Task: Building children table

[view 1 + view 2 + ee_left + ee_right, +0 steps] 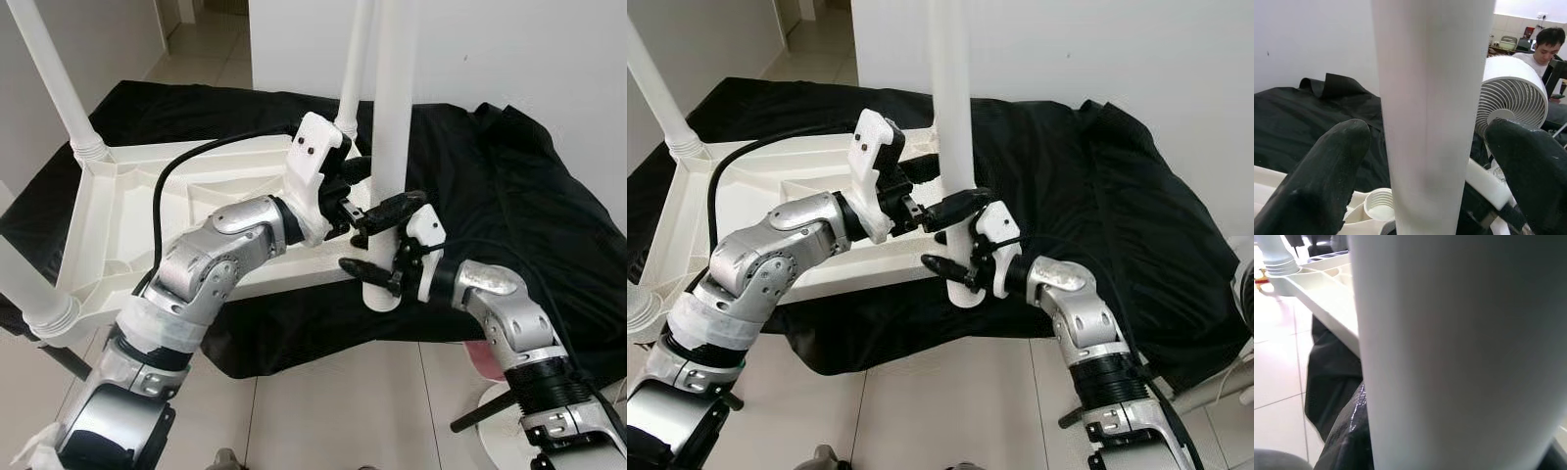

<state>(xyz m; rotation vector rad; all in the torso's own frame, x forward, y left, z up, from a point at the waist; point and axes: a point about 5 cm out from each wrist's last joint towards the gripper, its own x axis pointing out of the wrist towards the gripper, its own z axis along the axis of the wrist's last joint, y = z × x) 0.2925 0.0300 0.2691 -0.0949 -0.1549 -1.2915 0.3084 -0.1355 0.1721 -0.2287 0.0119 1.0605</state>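
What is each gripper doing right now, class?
Left gripper: open, fingers either side of the leg.
Right gripper: shut on the leg near its lower end.

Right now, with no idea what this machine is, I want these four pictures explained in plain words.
This is a humanoid robot with two silver arms, each ending in two long black fingers. The two wide pictures come from cameras in its head, looking down. The two close-ups come from cameras on its wrists, looking along the fingers.

Before it, a white children's table lies upside down on a black cloth, with legs already standing up from some of its corners. The right gripper is shut on another white table leg, held upright near the table's near corner. The left gripper has its fingers on either side of the same leg, not touching it. In the left wrist view a white fan and a seated person show behind.
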